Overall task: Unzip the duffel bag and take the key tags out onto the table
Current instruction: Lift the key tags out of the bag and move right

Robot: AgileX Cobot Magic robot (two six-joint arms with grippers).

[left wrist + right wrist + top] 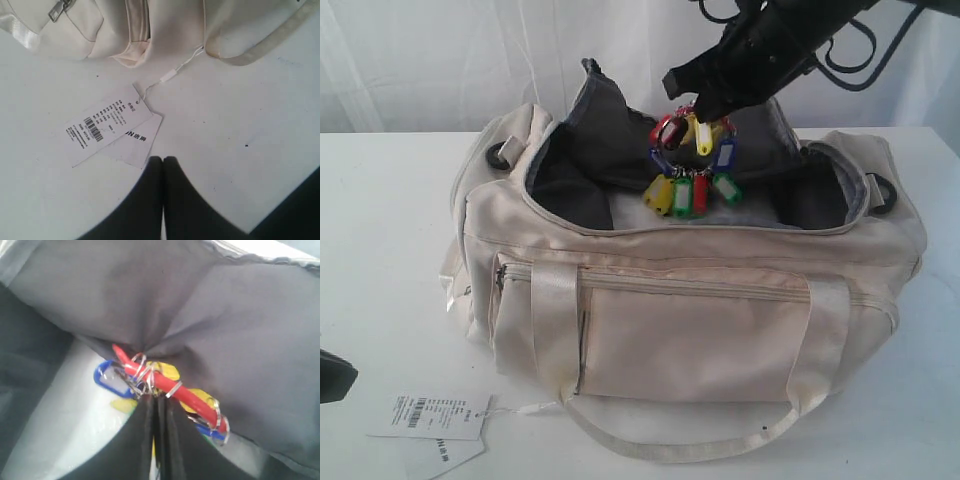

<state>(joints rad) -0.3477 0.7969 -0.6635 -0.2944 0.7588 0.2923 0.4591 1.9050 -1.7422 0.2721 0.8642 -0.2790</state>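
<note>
Exterior view first: we are locating the bunch of small red, yellow, green and blue plastic key tags on metal rings (692, 165). It is hanging in the air over the open mouth of the bag, with its lowest tags about level with the near rim. The black right gripper (696, 104) is pinching the bunch at its top. In the right wrist view its fingers are pressing together on the rings and a red tag, with only a thin slit between them.

The large cream satin-like duffel bag (690, 330) is standing on the table with its main zip parted along the top. Its grey lining (610, 130) is showing, folded up at the back, and something pale is showing at the bottom of the opening.

We are therefore judging the unzipping step as done and the removal step as under way. The tags are hanging above the opening, not beyond it. What is left is carrying them past the rim, lowering them onto the wide plain white table (380, 200) and letting go.

The black left gripper (163, 161) is hovering over the table in front of the bag, fingers pressed together on nothing. It is sitting just beside the white paper price tags with a barcode (107, 127), which a thin string is tying to the bag. It is not touching the bag.
</note>
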